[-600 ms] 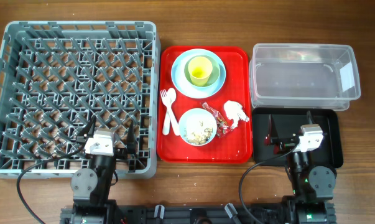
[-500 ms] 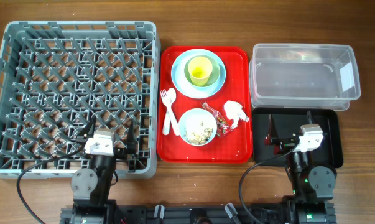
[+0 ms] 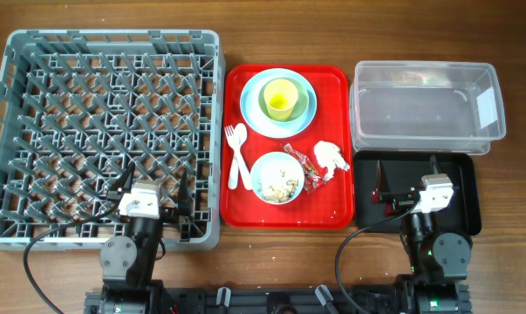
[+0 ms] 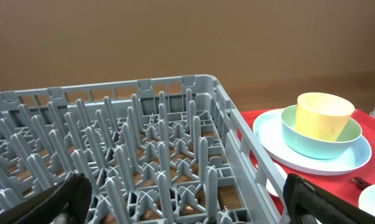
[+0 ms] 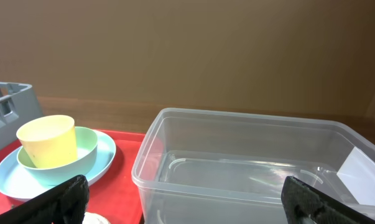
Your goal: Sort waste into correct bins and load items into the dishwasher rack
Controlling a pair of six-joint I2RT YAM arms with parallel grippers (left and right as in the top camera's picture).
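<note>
Table (image 3: 289, 26): brown wood | wall (image 4: 175, 37): plain brown | dishwasher rack (image 3: 114, 37): left side

Rack (image 3: 114, 37) at left, serving tray (image 3: 332, 201) beside it, tub (image 3: 424, 64) far right with flat tray (image 3: 467, 183) in front; cup (image 3: 279, 97) in bowl (image 3: 301, 103) on plate (image 3: 252, 113).

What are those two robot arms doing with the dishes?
Nothing is being picked up right now. The left gripper hangs open over the grey rack, and the right gripper hangs open over the black tray. The cup, plate, food bowl, wrapper and tissue are all on the red tray. The clear tub is empty.
</note>
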